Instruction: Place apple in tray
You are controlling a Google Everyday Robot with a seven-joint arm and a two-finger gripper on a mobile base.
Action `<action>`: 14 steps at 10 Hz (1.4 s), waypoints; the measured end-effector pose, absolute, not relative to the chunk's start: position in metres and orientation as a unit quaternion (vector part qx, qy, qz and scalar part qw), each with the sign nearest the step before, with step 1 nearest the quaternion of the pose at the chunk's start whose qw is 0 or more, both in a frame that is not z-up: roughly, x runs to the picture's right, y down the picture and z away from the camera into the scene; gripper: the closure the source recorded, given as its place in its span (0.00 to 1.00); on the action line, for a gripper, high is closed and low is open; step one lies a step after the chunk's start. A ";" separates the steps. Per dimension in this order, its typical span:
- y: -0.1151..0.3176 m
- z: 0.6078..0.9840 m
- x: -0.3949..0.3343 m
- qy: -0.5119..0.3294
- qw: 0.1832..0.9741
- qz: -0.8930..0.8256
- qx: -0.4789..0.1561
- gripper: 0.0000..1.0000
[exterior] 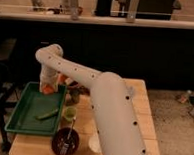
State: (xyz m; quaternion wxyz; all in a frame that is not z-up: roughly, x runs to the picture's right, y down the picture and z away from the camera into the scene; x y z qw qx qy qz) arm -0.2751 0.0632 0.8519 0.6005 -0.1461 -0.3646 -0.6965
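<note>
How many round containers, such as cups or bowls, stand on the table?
3: a pale green cup beside the tray, a dark bowl at the front, and a white cup partly hidden by the arm. More may be hidden. The gripper with the apple is over the tray.

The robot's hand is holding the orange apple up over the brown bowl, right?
Not quite. In the camera view, the gripper has the apple over the far end of the green tray, not over the brown bowl, which sits nearer the camera beside the tray.
</note>
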 end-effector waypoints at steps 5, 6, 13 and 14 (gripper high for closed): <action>0.063 0.852 -0.274 -0.364 0.601 -0.696 -0.146 0.53; 0.063 0.852 -0.274 -0.364 0.601 -0.696 -0.146 0.44; 0.063 0.853 -0.273 -0.364 0.602 -0.696 -0.147 0.20; 0.063 0.853 -0.273 -0.364 0.601 -0.696 -0.147 0.20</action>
